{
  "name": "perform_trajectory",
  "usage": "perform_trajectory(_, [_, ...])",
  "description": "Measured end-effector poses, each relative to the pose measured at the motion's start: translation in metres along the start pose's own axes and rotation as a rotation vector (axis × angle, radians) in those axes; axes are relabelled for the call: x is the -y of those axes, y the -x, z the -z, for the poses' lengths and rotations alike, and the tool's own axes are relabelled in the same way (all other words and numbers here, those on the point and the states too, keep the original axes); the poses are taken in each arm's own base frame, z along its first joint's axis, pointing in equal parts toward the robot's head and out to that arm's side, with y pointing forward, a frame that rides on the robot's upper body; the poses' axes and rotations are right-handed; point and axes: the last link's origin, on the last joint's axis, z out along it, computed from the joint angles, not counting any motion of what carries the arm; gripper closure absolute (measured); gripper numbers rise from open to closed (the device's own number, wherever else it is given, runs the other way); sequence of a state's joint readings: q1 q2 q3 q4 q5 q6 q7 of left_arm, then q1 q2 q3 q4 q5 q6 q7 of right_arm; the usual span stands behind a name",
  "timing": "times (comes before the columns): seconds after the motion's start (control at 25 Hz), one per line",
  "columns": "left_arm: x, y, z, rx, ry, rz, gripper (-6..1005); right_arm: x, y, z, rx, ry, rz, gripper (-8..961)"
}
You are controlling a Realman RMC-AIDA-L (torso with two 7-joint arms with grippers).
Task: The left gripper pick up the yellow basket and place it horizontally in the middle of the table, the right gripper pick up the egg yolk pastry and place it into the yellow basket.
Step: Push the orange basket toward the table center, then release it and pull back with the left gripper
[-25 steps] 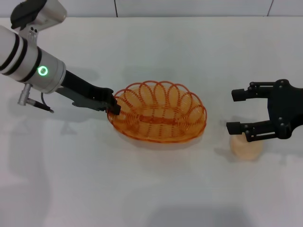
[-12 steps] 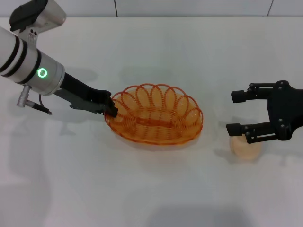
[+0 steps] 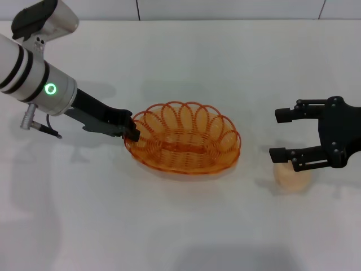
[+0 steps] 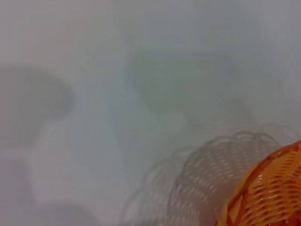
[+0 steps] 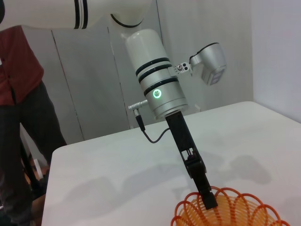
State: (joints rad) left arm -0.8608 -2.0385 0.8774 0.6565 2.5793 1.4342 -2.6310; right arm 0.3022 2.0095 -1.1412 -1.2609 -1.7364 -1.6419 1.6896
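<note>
On your left, the left gripper reaches in from the robot's left side, its white arm with a green ring light angled down toward the table. Its fingers are pinched tight on the near-left rim of the yellow basket, and the right wrist view shows the same dark fingertips clamped over one looped edge. The basket lies with its long side running across the table, close to the middle, opening upward; whether its base touches the table you cannot tell from here. In the left wrist view only a corner of the basket's weave shows, with its shadow on the white surface beside it.

Moving to your right, well apart from the basket, the right gripper hangs with its black fingers spread wide, holding nothing. The egg yolk pastry sits on the table just under the lower finger, partly hidden by it, right of the basket and outside it.
</note>
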Motion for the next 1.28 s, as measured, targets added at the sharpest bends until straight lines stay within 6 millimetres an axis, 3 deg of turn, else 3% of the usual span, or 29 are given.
perform_trajectory(1.28, [0.0004, 0.0012, 0.0003, -0.007, 0.014, 0.008, 813, 0.0005, 0.0010, -0.0005, 0.000, 0.001, 0.000, 160])
